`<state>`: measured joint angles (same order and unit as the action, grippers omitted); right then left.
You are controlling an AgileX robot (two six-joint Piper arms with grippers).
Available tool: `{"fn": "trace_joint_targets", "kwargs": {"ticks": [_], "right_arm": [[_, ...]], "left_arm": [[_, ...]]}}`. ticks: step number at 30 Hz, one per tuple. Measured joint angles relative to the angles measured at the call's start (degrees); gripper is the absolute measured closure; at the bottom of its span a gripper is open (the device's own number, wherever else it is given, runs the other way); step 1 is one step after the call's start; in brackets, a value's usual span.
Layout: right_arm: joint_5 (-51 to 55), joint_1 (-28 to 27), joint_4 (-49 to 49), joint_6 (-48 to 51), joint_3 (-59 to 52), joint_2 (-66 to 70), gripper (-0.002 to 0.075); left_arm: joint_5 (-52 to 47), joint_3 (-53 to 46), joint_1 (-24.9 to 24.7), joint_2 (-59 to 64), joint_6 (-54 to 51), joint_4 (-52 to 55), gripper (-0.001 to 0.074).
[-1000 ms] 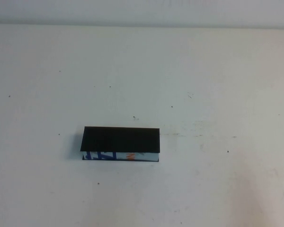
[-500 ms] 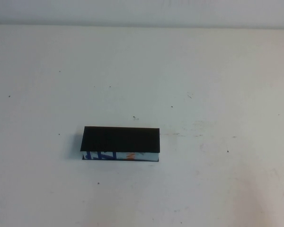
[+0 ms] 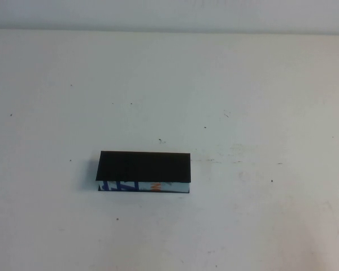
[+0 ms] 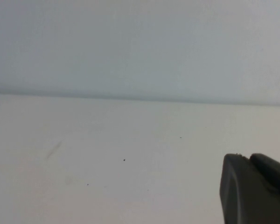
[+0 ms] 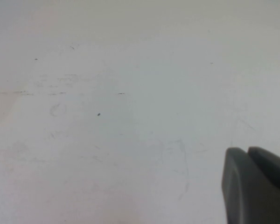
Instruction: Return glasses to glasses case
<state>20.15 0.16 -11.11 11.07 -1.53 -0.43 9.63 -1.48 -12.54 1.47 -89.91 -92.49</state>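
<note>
The glasses case [image 3: 144,171] lies on the white table [image 3: 243,101], left of the middle, lid shut. Its black lid faces up and its light blue front with dark blue and orange marks faces me. The glasses are out of view. Neither arm shows in the high view. My left gripper [image 4: 248,157] shows in the left wrist view with its dark fingers pressed together, holding nothing, over bare table. My right gripper [image 5: 248,150] shows in the right wrist view, its fingers also together and empty, over bare table. The case shows in neither wrist view.
The white table carries small dark specks and faint scuffs [image 3: 231,155] to the right of the case. A pale wall [image 3: 169,14] rises behind the table's far edge.
</note>
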Motion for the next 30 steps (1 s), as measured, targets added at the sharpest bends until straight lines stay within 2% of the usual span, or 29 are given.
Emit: {"fn": "trace_joint_targets", "kwargs": {"ticks": [18,20,23,27,30], "right_arm": [[0.0,0.0,-0.08,0.05,0.0,0.0,0.0737],[0.0,0.0,-0.08,0.05,0.0,0.0,0.0737],[0.0,0.0,-0.12,0.05,0.0,0.0,0.0737],[0.0,0.0,-0.22,0.05,0.0,0.0,0.0737],[0.0,0.0,-0.22,0.05,0.0,0.0,0.0737]], "left_arm": [[0.12,0.0,0.0,0.0,0.0,0.0,0.0739],[0.21,0.0,0.0,0.0,1.35,2.79,0.0739],[0.0,0.0,0.0,0.0,16.85,19.4,0.0739],[-3.77,0.0,2.83,0.0,53.79,62.16,0.0739],[-13.88,0.0,5.9,-1.29,81.4,89.21,0.0739]]}}
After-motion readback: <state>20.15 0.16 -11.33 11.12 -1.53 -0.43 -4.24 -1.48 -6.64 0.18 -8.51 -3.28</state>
